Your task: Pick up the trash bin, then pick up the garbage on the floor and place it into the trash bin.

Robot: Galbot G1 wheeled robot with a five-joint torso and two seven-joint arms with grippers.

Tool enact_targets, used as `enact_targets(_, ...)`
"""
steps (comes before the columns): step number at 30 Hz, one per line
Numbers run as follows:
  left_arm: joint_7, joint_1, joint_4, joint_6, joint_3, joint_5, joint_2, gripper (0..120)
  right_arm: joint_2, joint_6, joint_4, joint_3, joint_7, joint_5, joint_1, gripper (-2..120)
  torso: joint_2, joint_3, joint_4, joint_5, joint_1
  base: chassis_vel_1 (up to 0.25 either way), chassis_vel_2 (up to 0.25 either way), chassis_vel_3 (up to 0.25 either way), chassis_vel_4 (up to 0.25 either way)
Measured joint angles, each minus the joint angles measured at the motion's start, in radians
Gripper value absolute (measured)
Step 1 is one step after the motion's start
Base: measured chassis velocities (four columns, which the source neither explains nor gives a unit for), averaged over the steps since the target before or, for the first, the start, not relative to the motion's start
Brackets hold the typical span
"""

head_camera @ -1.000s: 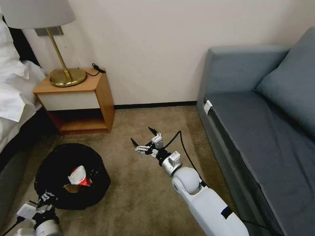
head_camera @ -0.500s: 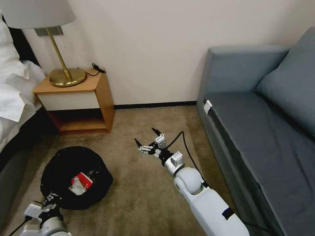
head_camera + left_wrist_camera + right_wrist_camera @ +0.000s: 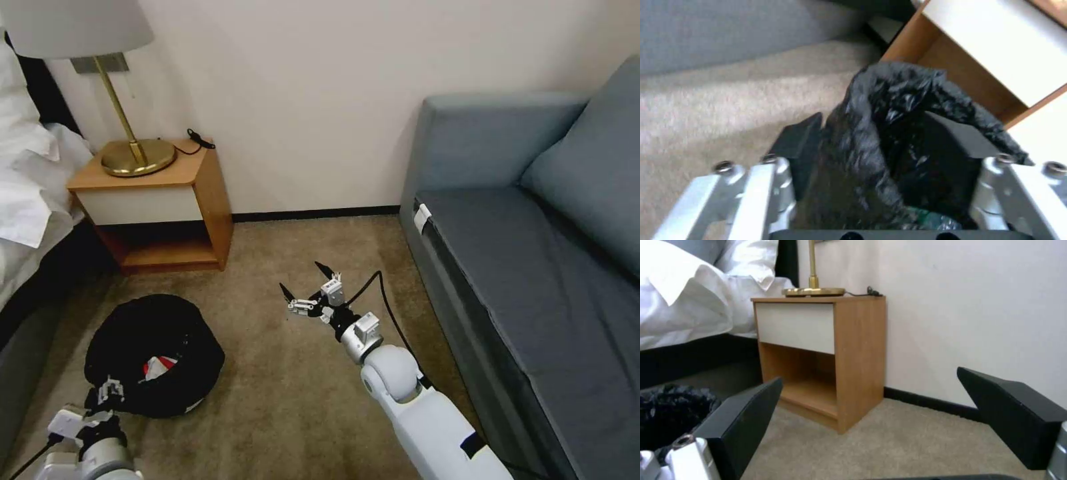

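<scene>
Far left, low on the carpet point(image 3: 280, 393): left gripper point(image 3: 889, 140) opening astride the near rim of the trash bin point(image 3: 155, 355), one black finger point(image 3: 796, 144) outside the crinkly bag and the other inside, with a red and white packet point(image 3: 157, 367) lying in the bin just past the fingertips and the wooden nightstand point(image 3: 160, 200) farther off beyond it. To the right, apart from the bin: right gripper point(image 3: 305, 285) above bare carpet, fingers point(image 3: 740, 421) spread wide with nothing between them, tips pointing toward the nightstand and wall. Farther right, beside that arm: grey sofa point(image 3: 527, 267).
</scene>
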Motion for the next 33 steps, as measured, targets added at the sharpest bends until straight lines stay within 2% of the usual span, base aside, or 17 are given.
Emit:
enact_targets(2,0.000,0.003,-0.004,-0.006,-0.001,0.014,0.000,66,-0.001,0.000,0.007,0.004,0.002,0.000,-0.006,100,0.000,0.000,0.0000,0.0000,0.000,0.000,0.000,0.000,0.000)
enact_targets(4,0.007,0.012,-0.009,-0.030,-0.006,0.075,0.001,74,-0.006,0.000,0.023,0.013,0.007,0.002,-0.021,100,0.000,0.000,0.0000,0.0000,0.000,0.000,0.000,0.000,0.000)
enact_targets(5,0.017,0.016,-0.009,-0.052,-0.008,0.134,0.002,79,-0.010,0.000,0.032,0.019,0.011,0.003,-0.028,100,0.000,0.000,0.0001,0.0000,0.000,0.000,0.000,0.000,0.000)
enact_targets(6,0.017,0.016,-0.009,-0.052,-0.008,0.134,0.002,79,-0.010,0.000,0.032,0.019,0.011,0.003,-0.028,100,0.000,0.000,0.0001,0.0000,0.000,0.000,0.000,0.000,0.000)
enact_targets(10,0.065,0.037,-0.011,-0.135,-0.014,0.345,0.020,97,-0.027,0.007,0.066,0.049,0.019,0.010,-0.062,100,0.000,0.000,0.0001,0.0000,0.000,0.000,0.000,0.000,0.000)
enact_targets(12,0.077,0.041,-0.013,-0.147,-0.014,0.378,0.024,98,-0.030,0.010,0.073,0.055,0.021,0.011,-0.069,100,0.000,0.000,0.0001,0.0000,0.000,0.000,0.000,0.000,0.000)
enact_targets(15,0.123,0.054,-0.029,-0.183,-0.015,0.485,0.038,100,-0.042,0.021,0.094,0.080,0.025,0.019,-0.096,100,0.000,0.000,-0.0001,0.0000,0.000,0.000,0.000,0.000,0.000)
enact_targets(16,0.123,0.054,-0.029,-0.183,-0.015,0.485,0.038,100,-0.042,0.021,0.094,0.080,0.025,0.019,-0.096,100,0.000,0.000,-0.0001,0.0000,0.000,0.000,0.000,0.000,0.000)
enact_targets(17,0.138,0.059,-0.040,-0.190,-0.014,0.535,0.041,100,-0.046,0.025,0.108,0.096,0.025,0.024,-0.114,100,0.000,0.000,0.0000,0.0000,0.000,0.000,0.000,0.000,0.000)
enact_targets(19,0.153,0.059,-0.064,-0.187,-0.003,0.614,0.040,100,-0.042,0.033,0.134,0.128,0.025,0.035,-0.147,100,0.000,0.000,0.0000,0.0000,0.000,0.000,0.000,0.000,0.000)
enact_targets(23,0.153,0.048,-0.089,-0.158,0.016,0.673,0.033,100,-0.034,0.044,0.161,0.157,0.023,0.047,-0.184,100,0.000,0.000,-0.0001,-0.0001,0.000,0.000,0.000,0.000,0.000)
enact_targets(28,0.153,0.026,-0.109,-0.114,0.037,0.732,0.038,100,-0.028,0.056,0.193,0.182,0.019,0.056,-0.220,100,0.000,0.000,0.0000,-0.0001,0.000,0.000,0.000,0.000,0.000)
enact_targets(33,0.161,0.014,-0.096,-0.103,0.051,0.760,0.055,100,-0.011,0.058,0.206,0.206,0.016,0.057,-0.242,100,0.000,0.000,-0.0001,-0.0002,0.000,0.000,0.000,0.000,0.000)
